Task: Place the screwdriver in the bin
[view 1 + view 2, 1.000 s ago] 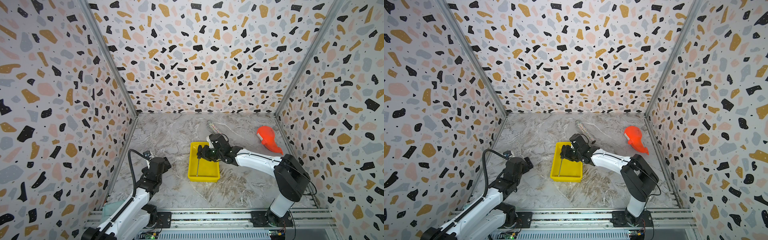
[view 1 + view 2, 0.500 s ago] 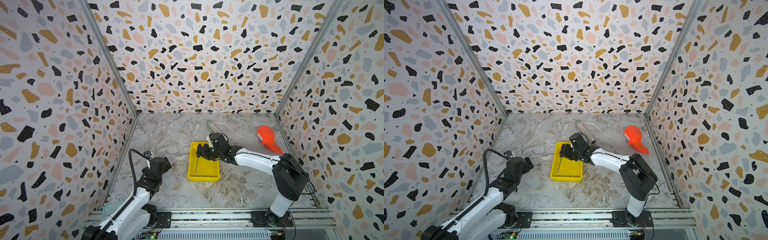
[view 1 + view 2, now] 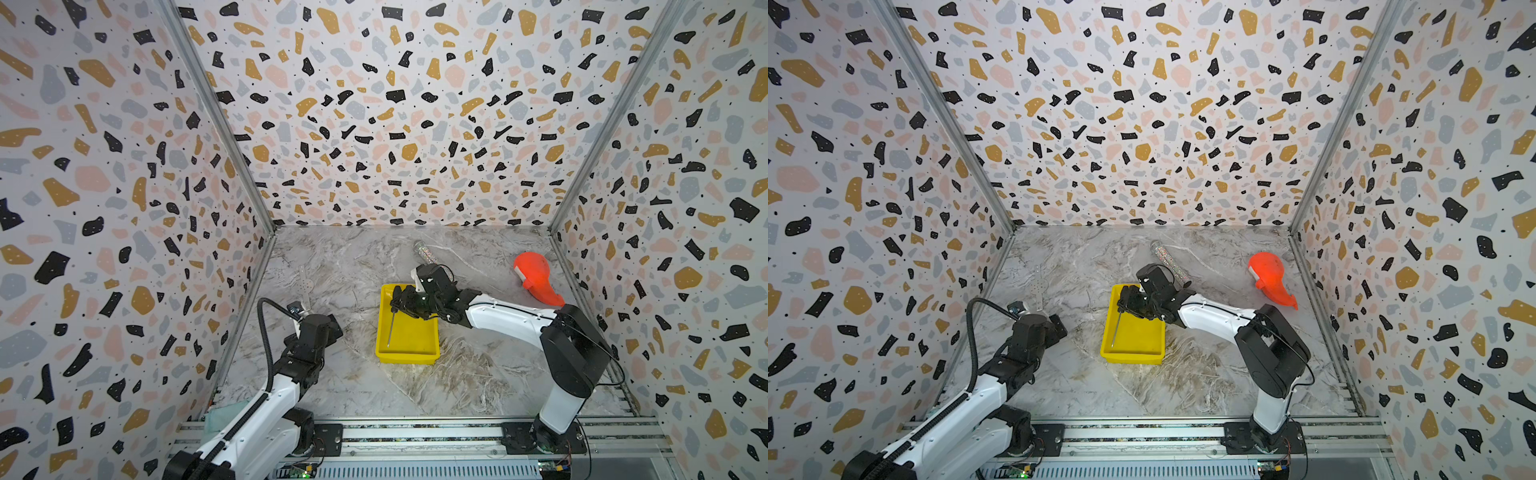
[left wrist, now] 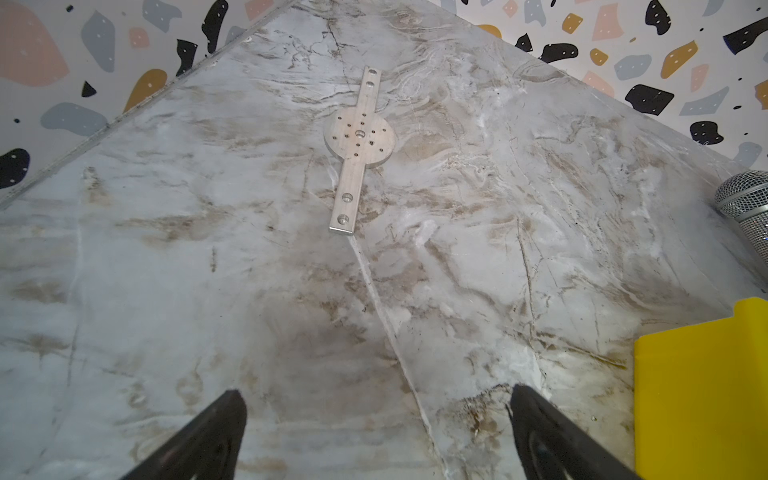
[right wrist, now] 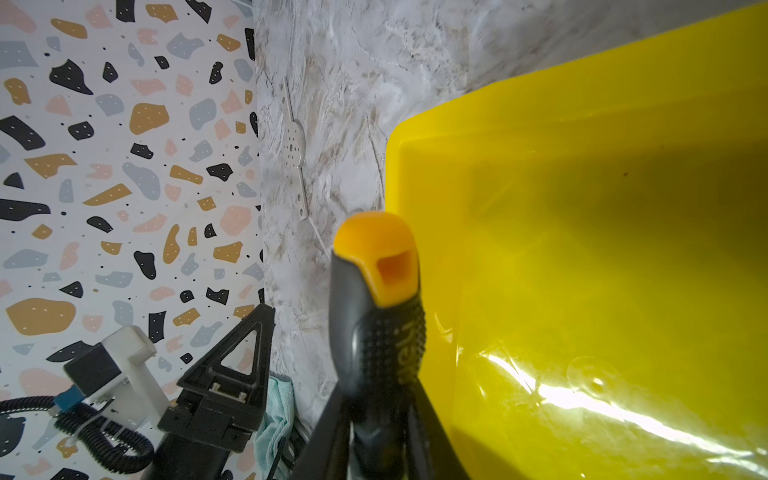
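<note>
In both top views, hardly anything is found changed against the pictures of a second before. The right pincer (image 3: 397,305) is still held over the far left corner of the bin (image 3: 407,358), which stands near the middle of the worktop (image 3: 478,386). The screwdriver (image 3: 391,328) is still slanted down along the bin's left wall, with its shaft tip low inside; whether the tip is touching the floor cannot be told. In the left wrist view, the left pincer (image 4: 374,436) is shown spread wide and empty over bare worktop, with a corner of the bin beside it. In the right wrist view, the black handle with its orange cap is seen clamped between closed fingers (image 5: 324,436), just at the bin's rim. No release is yet visible. The carrying is therefore judged done, and only the letting go is left. Because the handle is held at the rim, it could be left propped on the rim.
</note>
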